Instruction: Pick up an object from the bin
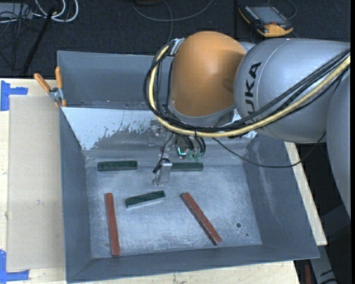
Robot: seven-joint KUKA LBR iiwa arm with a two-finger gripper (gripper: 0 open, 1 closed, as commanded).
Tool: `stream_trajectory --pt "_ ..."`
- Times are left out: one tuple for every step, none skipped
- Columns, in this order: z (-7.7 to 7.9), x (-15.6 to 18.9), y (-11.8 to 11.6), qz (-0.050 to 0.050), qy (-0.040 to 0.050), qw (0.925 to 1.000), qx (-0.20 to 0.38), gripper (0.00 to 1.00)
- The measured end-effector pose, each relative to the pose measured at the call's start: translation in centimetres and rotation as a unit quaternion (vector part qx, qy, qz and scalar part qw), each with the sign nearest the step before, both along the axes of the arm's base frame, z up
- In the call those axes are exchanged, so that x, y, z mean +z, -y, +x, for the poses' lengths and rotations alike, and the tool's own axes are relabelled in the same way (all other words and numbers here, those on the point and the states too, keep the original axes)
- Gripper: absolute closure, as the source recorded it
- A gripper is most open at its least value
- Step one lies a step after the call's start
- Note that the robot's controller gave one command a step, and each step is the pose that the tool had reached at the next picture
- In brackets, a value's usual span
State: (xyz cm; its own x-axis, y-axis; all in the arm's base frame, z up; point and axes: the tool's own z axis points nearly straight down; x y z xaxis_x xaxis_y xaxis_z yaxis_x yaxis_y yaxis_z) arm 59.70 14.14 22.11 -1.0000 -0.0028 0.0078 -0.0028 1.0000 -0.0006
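My gripper (163,171) hangs below the orange dome, low over the back middle of the bin floor. A dark green bar (188,166) lies flat right beside it, its left end partly hidden by the gripper. Another dark green bar (145,200) lies a little in front of the gripper, slightly tilted. A third dark green bar (117,165) rests to the left along the back of the floor. I see nothing held in the gripper.
A red-brown bar (112,223) lies lengthwise at the front left. A second red-brown bar (200,218) lies slanted at the front right, with a small dark speck (238,224) beyond it. The arm and its cables cover the bin's back right.
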Motion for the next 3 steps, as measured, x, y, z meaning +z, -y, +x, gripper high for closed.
stream_trajectory --pt "-5.4 -15.6 2.3 0.0 -0.0009 0.9989 0.047 0.0" --pt "-5.1 -15.1 2.3 0.001 0.0033 0.999 0.045 1.0" --pt "-4.0 5.9 0.9 0.001 0.0087 0.9988 0.049 1.0"
